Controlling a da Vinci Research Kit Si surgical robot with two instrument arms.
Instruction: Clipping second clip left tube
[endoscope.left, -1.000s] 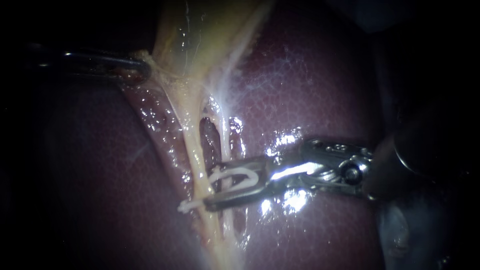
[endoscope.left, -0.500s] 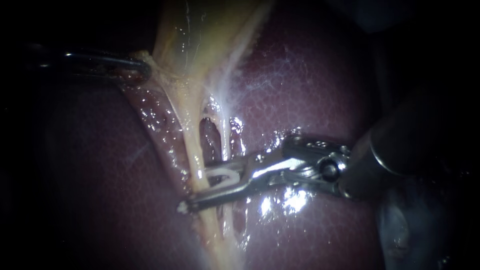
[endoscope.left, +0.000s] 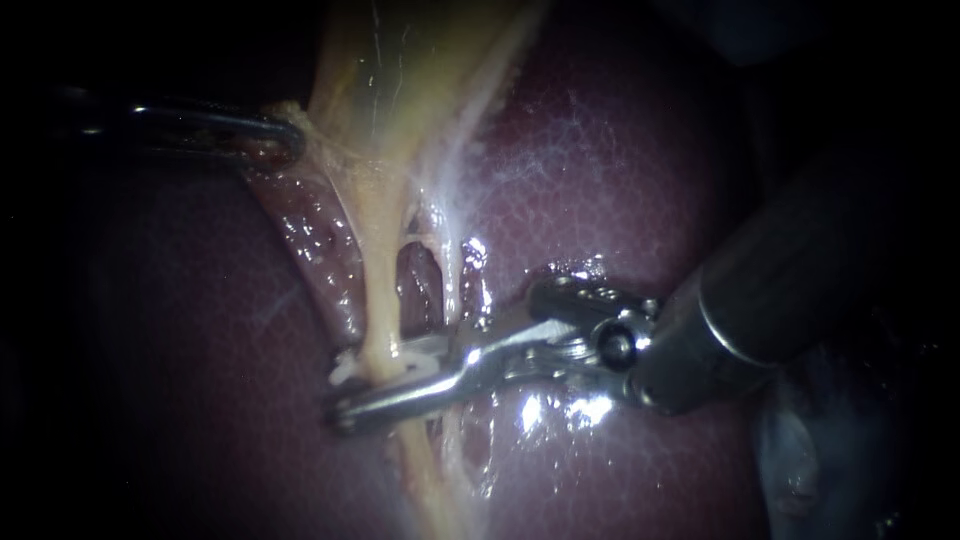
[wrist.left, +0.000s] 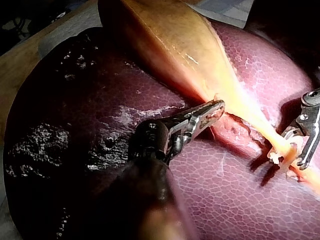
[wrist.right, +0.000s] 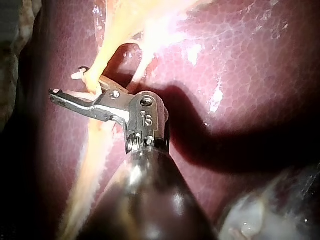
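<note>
Right instrument advanced left; jaws narrow, squeezing clip round left tube, release apparently pending; left instrument jaws grip gallbladder, upper left.

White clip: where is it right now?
In the endoscope view the white clip sits left of centre, straddling the left tube, held by the right instrument between its jaws.

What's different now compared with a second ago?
The right instrument slid leftwards across the liver, carrying its white clip onto the left tube, which now sits between its jaws. The jaws have also narrowed. The left instrument stayed put, gripping the gallbladder.
</note>
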